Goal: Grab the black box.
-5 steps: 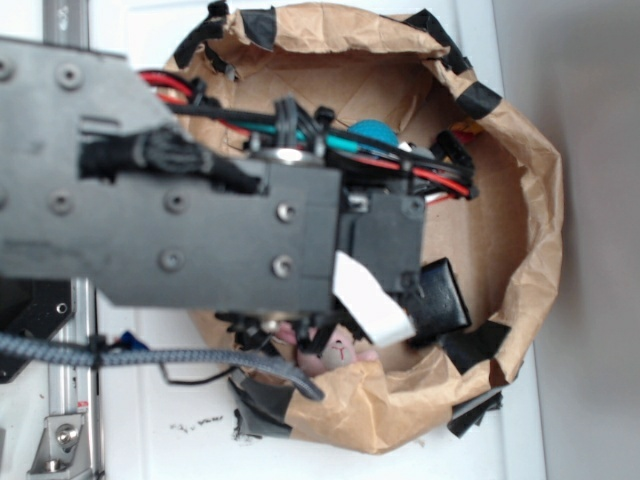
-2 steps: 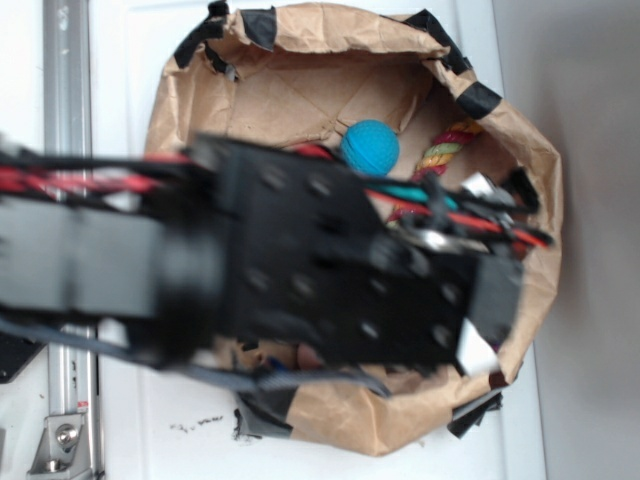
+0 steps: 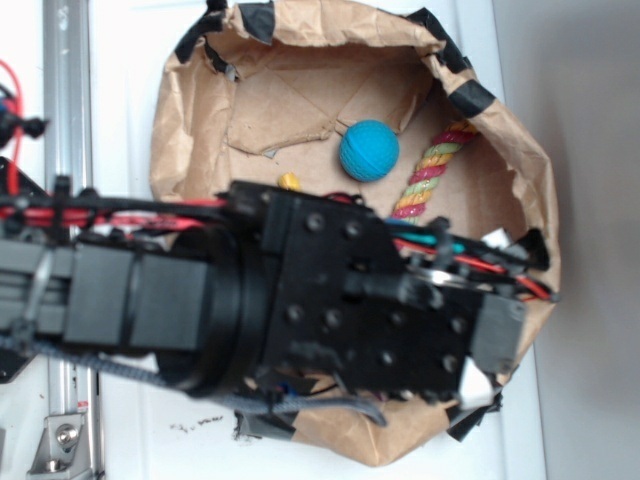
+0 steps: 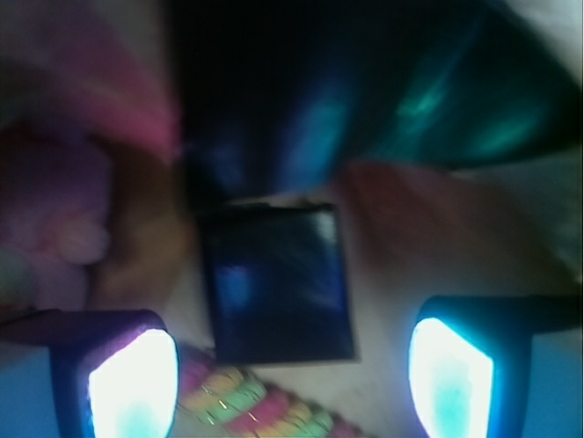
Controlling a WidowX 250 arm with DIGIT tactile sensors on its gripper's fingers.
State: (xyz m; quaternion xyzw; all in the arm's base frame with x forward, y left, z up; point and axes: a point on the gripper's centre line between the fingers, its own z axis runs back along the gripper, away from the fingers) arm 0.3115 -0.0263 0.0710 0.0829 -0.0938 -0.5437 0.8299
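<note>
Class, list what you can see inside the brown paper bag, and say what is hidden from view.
In the paper bag: a teal ball and a multicoloured rope. The robot arm covers the lower part in the exterior view; the wrist view shows the black box between the open tool.

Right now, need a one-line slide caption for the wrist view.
Wrist view: open gripper poised over the small glossy black box, striped rope at the lower edge, a blurry pink object at left.

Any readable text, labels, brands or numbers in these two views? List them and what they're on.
None readable.
Black box: glossy, blurred, no text visible.
White tag on the arm: blank as far as shown.
Teal ball, rope, paper bag: no print visible.
The wrist view is too blurred for fine print.
</note>
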